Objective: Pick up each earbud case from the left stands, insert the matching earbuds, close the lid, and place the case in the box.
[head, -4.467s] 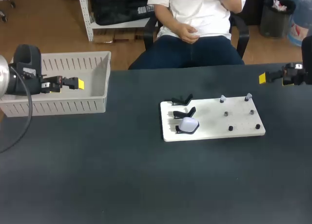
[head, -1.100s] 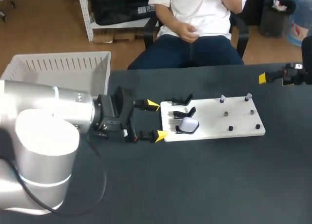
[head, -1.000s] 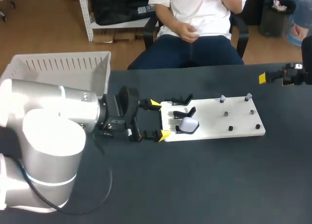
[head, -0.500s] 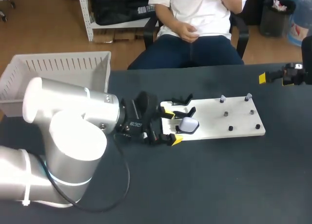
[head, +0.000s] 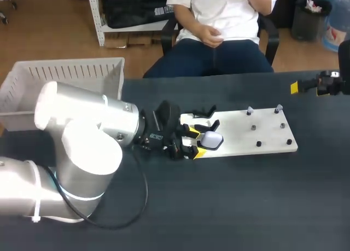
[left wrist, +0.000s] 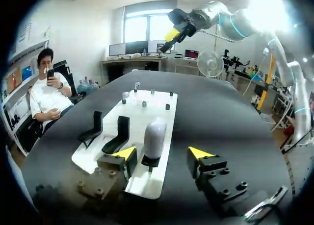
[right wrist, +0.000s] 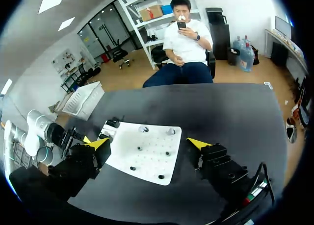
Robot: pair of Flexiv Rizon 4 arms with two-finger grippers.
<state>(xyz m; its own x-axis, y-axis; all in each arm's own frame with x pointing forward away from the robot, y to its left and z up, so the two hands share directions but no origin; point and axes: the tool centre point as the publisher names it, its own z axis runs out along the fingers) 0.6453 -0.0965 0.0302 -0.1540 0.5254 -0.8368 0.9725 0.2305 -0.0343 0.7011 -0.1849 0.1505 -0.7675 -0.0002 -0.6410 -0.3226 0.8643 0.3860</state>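
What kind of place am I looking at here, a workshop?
Probably a robotics test lab: a left pincer and right pincer on robot arms at a dark table, with a white fixture board holding an earbud case.

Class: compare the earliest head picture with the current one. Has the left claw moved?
Yes. The left claw travelled right, from the basket to the white board's left edge, now open around the earbud case.

White earbud case [head: 211, 140] — upright on its black stand [left wrist: 149, 162] — white board [head: 265, 135], left end.
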